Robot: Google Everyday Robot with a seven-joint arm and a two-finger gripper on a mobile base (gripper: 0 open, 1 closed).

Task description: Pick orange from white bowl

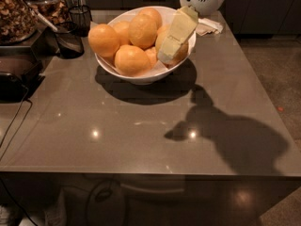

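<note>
We see the gripper [167, 54] low over the R side of the white bowl [141, 76], right in front of the orange [182, 51]. That fruit sits in the bowl w/ other oranges [104, 40]. The gripper's open. Bowl's on the grey table [141, 131].

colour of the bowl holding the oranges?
Glossy white bowl, no pattern; clearest in the camera view. The cream gripper sits over its right side.
</note>
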